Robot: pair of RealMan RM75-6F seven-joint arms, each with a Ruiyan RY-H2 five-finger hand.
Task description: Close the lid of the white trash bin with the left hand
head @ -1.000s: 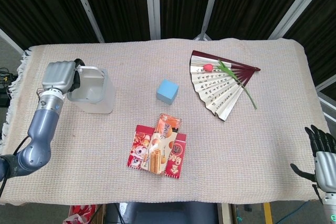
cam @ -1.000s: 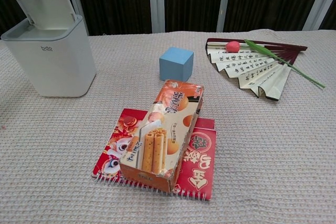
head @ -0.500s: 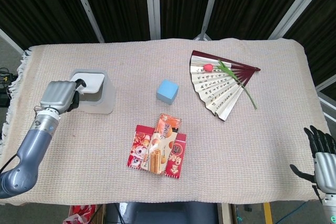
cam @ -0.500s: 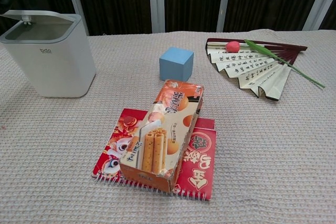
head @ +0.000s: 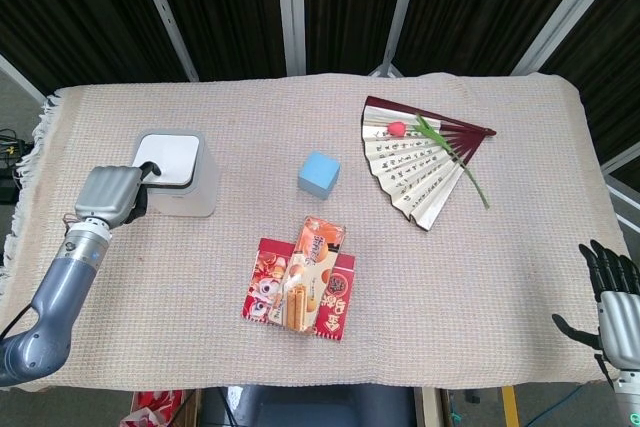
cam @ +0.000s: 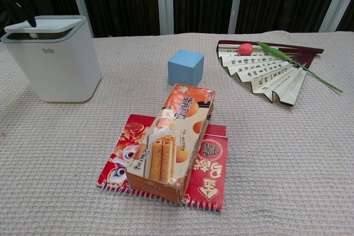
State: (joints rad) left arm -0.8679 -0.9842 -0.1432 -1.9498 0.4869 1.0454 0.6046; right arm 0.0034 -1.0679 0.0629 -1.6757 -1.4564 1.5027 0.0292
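Note:
The white trash bin [head: 192,192] stands at the left of the table, also in the chest view as bin [cam: 58,67]. Its lid [head: 168,158] lies nearly flat on top; in the chest view the lid [cam: 44,25] still shows a thin dark gap beneath its front edge. My left hand [head: 108,195] sits just left of the bin with fingers curled in, holding nothing; one dark fingertip [cam: 27,18] reaches over the lid's left edge. My right hand [head: 616,295] hangs at the table's near right corner, fingers spread and empty.
A blue cube [head: 319,174] sits mid-table. A snack box [head: 306,275] lies on a red booklet [head: 340,299] toward the front. An unfolded fan [head: 420,162] with a red flower [head: 397,128] lies at the back right. A beige cloth [head: 500,267] covers the table.
The lid has swung from upright down to nearly flat. My left hand has dropped from behind the lid toward the bin's near-left side. The right hand has not moved.

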